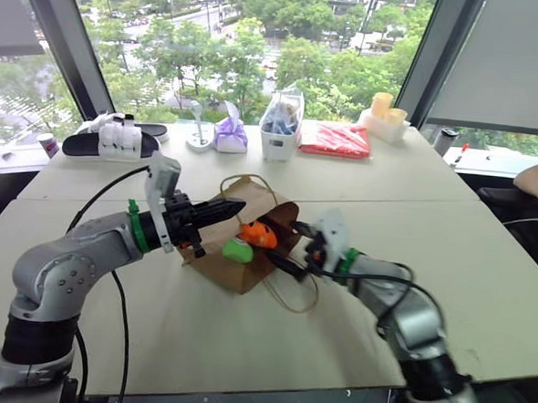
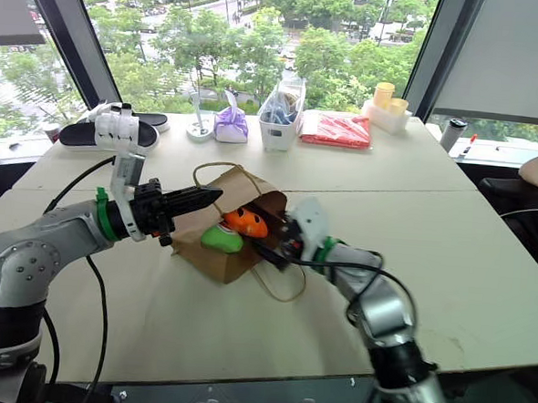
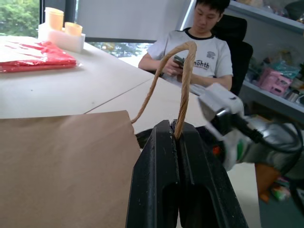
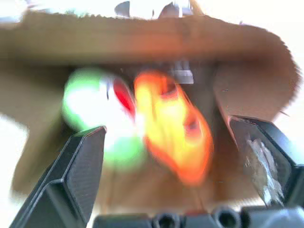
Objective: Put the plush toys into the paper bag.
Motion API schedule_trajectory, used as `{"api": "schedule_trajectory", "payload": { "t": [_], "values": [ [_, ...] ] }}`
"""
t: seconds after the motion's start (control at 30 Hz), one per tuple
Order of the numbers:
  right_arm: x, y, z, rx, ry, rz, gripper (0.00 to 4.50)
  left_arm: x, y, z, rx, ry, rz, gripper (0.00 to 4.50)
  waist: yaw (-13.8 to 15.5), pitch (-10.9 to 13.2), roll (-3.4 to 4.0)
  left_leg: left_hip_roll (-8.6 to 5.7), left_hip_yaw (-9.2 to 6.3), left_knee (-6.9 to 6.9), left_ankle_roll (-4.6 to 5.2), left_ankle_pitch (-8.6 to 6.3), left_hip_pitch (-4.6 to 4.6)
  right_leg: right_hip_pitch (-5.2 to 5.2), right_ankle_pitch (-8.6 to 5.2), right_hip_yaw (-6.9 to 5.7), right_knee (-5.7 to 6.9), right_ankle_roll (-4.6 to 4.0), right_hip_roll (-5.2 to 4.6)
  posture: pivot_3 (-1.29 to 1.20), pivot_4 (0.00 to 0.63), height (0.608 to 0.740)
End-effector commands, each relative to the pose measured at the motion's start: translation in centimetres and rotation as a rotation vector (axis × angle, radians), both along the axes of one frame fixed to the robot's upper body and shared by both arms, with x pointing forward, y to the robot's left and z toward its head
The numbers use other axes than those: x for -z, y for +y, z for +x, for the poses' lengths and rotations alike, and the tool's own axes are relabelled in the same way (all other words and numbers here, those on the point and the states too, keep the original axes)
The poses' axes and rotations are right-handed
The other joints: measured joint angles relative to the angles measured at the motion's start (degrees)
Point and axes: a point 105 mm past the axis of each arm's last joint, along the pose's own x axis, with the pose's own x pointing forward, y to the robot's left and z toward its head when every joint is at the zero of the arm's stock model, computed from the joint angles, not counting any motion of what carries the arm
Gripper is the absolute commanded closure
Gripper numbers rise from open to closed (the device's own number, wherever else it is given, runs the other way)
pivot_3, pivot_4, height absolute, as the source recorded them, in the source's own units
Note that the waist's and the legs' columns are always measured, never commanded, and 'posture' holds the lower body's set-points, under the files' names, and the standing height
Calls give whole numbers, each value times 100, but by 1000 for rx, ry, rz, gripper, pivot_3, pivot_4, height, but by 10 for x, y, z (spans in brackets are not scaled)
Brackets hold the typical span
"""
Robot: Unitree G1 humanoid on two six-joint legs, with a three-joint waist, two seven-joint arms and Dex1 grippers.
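The brown paper bag lies on its side on the table, its mouth facing my right arm. My left gripper is shut on the bag's cord handle and holds the upper edge of the mouth up. Both plush toys sit inside the mouth: the orange one and, beside it, the green one. My right gripper is at the mouth, open, with nothing between its fingers. In the right wrist view the green toy and the orange toy lie just beyond the spread fingers.
The bag's other cord loop lies on the table under my right wrist. Along the far edge stand a white tub, a purple pouch, a red packet and yellow cups. A person sits at the right.
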Motion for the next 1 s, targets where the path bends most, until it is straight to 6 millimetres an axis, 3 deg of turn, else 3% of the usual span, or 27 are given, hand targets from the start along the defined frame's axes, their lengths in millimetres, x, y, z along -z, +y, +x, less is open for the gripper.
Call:
{"api": "schedule_trajectory", "payload": {
  "t": [0.03, 0.17, 0.4, 0.5, 0.57, 0.7, 0.93, 1.0],
  "values": [
    [13, -13, -9, -16, 56, -45, 71, -11, -3, -5, 20, -61, -9, 4500, -15, 0, -1, 5, 0, -2, 0, 0, 7, 4, 0, 0, 0, -1, 5, 0, 150, 740],
    [49, -26, -2, 45, 121, -121, 71, -11, -5, -4, 23, -66, -10, 4500, -9, 0, -1, 9, 2, -2, 1, 0, 20, 16, -1, 0, 0, -2, 10, 0, 150, 740],
    [65, -21, 12, 82, 171, -110, 71, -11, -5, -5, 22, -69, -2, 4500, 10, -1, -2, 7, 3, 2, 0, 0, 19, 16, 0, 3, 0, -1, 7, 0, 150, 740],
    [66, -17, 12, 58, 155, -137, 1333, -11, -6, -5, 20, -69, 0, 4500, 12, -1, -2, 6, 2, 2, 0, 0, 18, 17, 0, 3, -2, -1, 7, 0, 150, 740],
    [64, -15, 11, 43, 155, -136, 2476, -12, -6, -6, 20, -71, -2, 4500, 9, -1, -2, 7, 2, 0, 0, 0, 19, 17, 0, 3, -2, -1, 7, 0, 150, 740],
    [64, -14, 11, 33, 163, -130, 4339, -13, -6, -6, 19, -71, -5, 4500, 10, -1, -2, 7, 2, 0, 0, 0, 18, 17, 0, 3, -2, -1, 7, 0, 150, 740],
    [64, -14, 11, 32, 164, -130, 4427, -13, -6, -6, 19, -71, -5, 4500, 12, -1, -2, 7, 2, 0, 0, 0, 19, 17, 0, 3, -2, -1, 7, 0, 150, 740],
    [-18, -16, 25, -2, 63, 10, 4427, -37, -7, 2, 12, -133, -77, 4500, 8, 6, 2, 6, 2, 2, 0, 0, 19, 17, 0, 3, 0, -1, 7, 0, 150, 740]
  ]
}}
